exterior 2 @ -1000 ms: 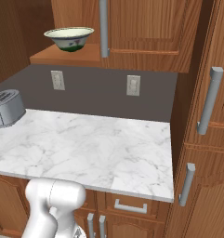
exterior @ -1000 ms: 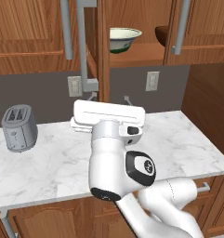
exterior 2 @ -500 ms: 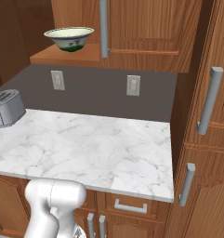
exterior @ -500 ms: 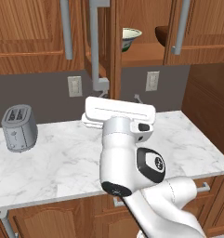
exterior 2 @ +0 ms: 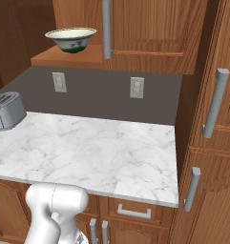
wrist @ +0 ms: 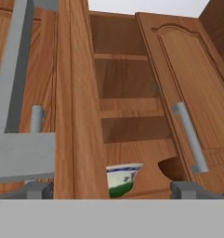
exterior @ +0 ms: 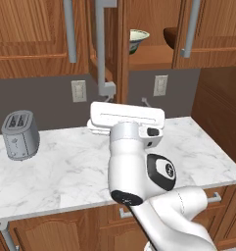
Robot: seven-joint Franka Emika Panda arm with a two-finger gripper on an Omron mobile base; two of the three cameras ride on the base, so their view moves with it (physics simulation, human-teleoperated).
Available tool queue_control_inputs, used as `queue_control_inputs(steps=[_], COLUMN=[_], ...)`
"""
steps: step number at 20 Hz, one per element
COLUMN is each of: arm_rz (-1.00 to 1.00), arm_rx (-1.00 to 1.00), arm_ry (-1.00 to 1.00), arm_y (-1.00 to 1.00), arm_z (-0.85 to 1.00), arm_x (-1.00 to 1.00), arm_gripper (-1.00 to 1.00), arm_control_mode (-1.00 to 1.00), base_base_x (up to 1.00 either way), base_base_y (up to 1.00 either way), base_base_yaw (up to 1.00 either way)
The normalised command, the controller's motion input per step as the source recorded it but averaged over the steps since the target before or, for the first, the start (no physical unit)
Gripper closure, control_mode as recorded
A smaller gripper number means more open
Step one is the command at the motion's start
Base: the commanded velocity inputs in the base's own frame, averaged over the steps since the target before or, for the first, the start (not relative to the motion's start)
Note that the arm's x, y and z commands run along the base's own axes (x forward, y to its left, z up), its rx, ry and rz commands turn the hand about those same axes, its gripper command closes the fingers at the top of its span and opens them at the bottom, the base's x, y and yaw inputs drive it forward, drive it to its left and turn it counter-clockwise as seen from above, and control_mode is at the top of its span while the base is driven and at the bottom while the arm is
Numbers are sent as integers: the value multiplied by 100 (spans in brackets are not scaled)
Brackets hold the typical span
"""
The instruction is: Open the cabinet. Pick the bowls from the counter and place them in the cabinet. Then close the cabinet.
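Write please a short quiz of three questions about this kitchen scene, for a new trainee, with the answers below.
1. True or false: both bowls are already on the cabinet shelf.
2. What stands on the counter at the far left? A) a kettle B) a toaster C) a pan
3. Fill in: the gripper is ____, with the cabinet door's edge between its fingertips.

Key
1. True: the cream bowl and the dark bowl sit on the shelf.
2. B, the toaster.
3. open
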Motion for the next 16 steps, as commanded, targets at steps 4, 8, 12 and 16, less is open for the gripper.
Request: queue_control_inputs(steps=[4,8,12,16], arm_rz=[0,0,0,0], arm_rx=[0,2,1,0], arm_ry=[0,0,0,0], arm_y=[-59,-74,-62,-50], arm_z=[-31,-16,-8,-9], arm_x=[64,54,49,56], arm_gripper=[-100,-100,-100,-100], arm_control_mode=[-100,-100,-100,-100], base_base_x=[0,0,0,0], base_base_y=[0,0,0,0], base_base_yaw=[0,0,0,0])
